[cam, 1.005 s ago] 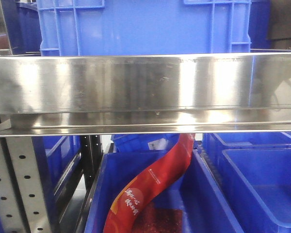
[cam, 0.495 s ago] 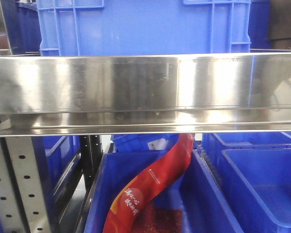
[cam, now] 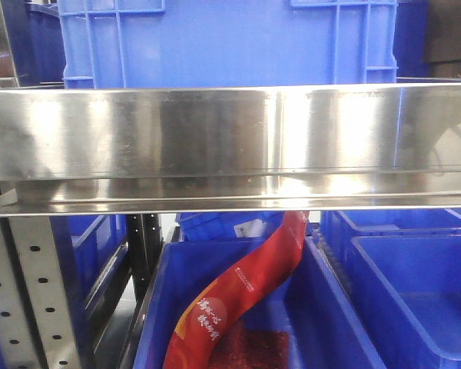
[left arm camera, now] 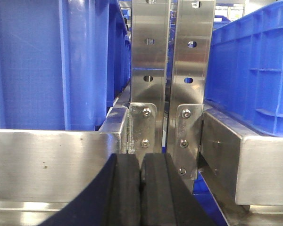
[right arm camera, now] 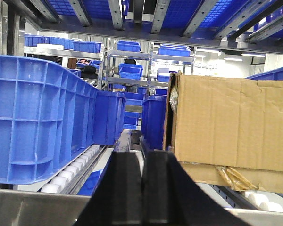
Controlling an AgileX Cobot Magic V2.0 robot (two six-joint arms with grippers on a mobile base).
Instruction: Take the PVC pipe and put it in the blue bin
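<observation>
Nothing is shifting in the front view since the earlier frames; only the bright reflections on the steel shelf rail (cam: 230,146) are sliding a little, while the bins and the red packet are lying just as before.

In the front view, at the lower left of the frame, a perforated upright (cam: 27,300) is standing below the rail; above the rail, across the top of the frame, a large blue crate (cam: 230,42) is sitting on the shelf; below the rail, at the lower middle, a blue bin (cam: 157,307) is holding a red printed packet (cam: 242,292) that is curving up from the bottom edge towards the rail; at the lower right another blue bin (cam: 415,292) is sitting just beside it.

In the left wrist view the left gripper (left arm camera: 141,174) is showing its two black pads pressed together with nothing between them; blue crates are flanking two steel uprights (left arm camera: 172,70) at the centre of the frame.

In the right wrist view the right gripper (right arm camera: 142,174) is likewise closed on nothing; a blue crate (right arm camera: 42,132) is filling the left of the frame and a cardboard box (right arm camera: 231,122) the right.

The PVC pipe is not showing in any view.
</observation>
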